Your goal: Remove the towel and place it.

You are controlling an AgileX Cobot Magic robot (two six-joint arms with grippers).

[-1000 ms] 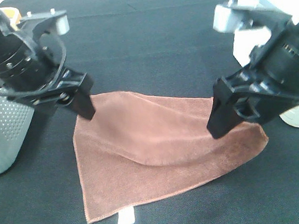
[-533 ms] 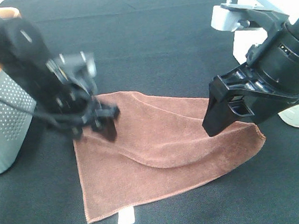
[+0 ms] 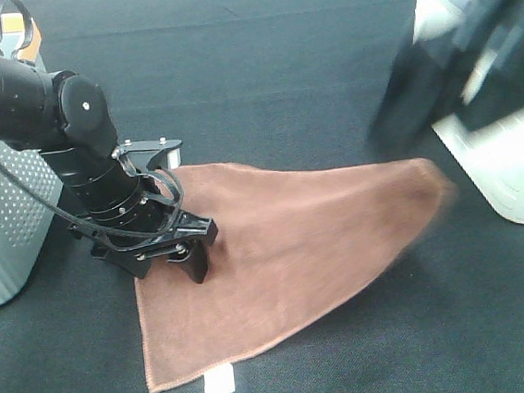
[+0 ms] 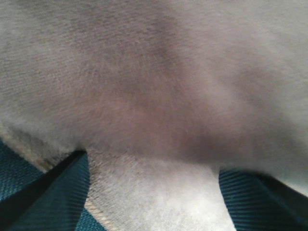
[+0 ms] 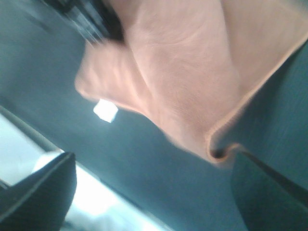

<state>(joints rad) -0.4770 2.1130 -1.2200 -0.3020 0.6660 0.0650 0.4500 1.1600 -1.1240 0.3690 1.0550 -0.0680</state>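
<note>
The reddish-brown towel [image 3: 295, 249] lies spread on the black counter [image 3: 259, 67], its small white label [image 3: 219, 383] blank. The left pincer [image 3: 171, 261] presses onto it, spread, gripping nothing. The right pincer [image 3: 438, 96] is blurred; it is open.

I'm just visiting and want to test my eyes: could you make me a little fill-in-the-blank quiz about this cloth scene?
1. The towel lies spread on a ____ tabletop.
2. The small label at the towel's edge is ____.
3. The gripper down at the towel is the ____ gripper.
4. The perforated bin stands at the ____ edge of the high view.

Missing words: black; white; left; left
</note>
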